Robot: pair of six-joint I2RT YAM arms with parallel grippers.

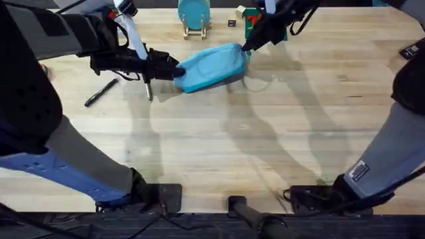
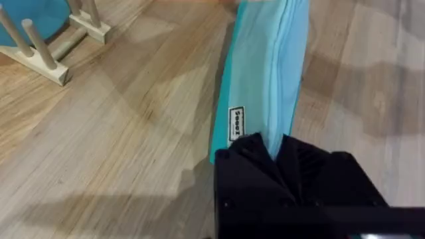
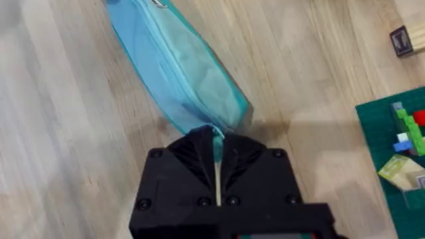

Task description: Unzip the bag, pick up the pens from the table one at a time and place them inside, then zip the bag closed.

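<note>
The light-blue bag (image 1: 214, 65) lies slanted at the far middle of the table (image 1: 265, 153), and the zipper along its top looks closed. My left gripper (image 1: 176, 72) is shut on the bag's left end; in the left wrist view its gripper (image 2: 275, 147) pinches the bag (image 2: 265, 73) just past a small label. My right gripper (image 1: 246, 47) is shut on the bag's right end, where the zipper line of the bag (image 3: 179, 66) runs into the shut gripper (image 3: 217, 141). A black pen (image 1: 101, 92) lies to the left. A silver-grey pen (image 1: 149, 89) lies just below the left gripper.
A teal disc on a wooden stand (image 1: 194, 16) stands behind the bag, and the wooden stand (image 2: 46, 53) is near its left end. A green baseplate with bricks (image 3: 398, 146) and a small block (image 3: 405, 40) lie beside the right gripper. The near half of the table is bare.
</note>
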